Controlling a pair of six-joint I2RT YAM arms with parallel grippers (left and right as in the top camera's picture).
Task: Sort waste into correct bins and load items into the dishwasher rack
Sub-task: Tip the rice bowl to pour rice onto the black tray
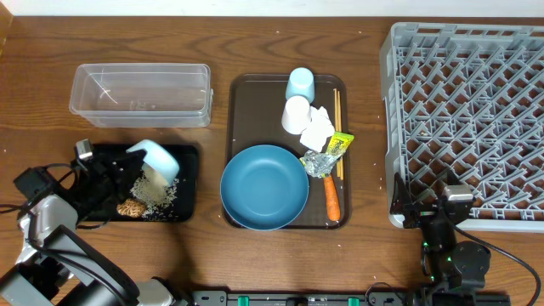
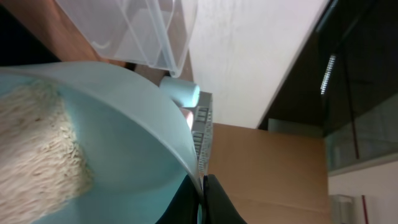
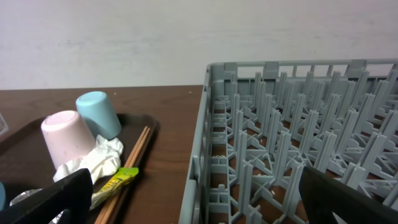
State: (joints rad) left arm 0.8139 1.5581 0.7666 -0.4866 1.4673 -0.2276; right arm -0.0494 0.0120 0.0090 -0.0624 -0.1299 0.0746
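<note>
My left gripper (image 1: 126, 165) is shut on the rim of the small light-blue bowl (image 1: 156, 159) and holds it tilted over the black tray (image 1: 189, 155). White rice (image 1: 157, 192) and a brown food lump (image 1: 130, 206) lie in that tray. In the left wrist view the jaws (image 2: 204, 190) pinch the bowl's rim (image 2: 134, 134), with rice (image 2: 37, 146) still inside. My right gripper (image 1: 432, 214) is open and empty at the front left corner of the grey dishwasher rack (image 1: 467, 119); its fingers straddle the rack's edge (image 3: 205, 155).
The clear tub (image 1: 140, 93) stands behind the black tray. The brown serving tray (image 1: 240, 93) holds the dark-blue plate (image 1: 264, 187), light-blue cup (image 1: 300, 83), pinkish-white cup (image 1: 296, 114), tissue (image 1: 318, 129), wrapper (image 1: 338, 146), foil (image 1: 315, 163), carrot (image 1: 331, 197) and chopsticks (image 1: 337, 106).
</note>
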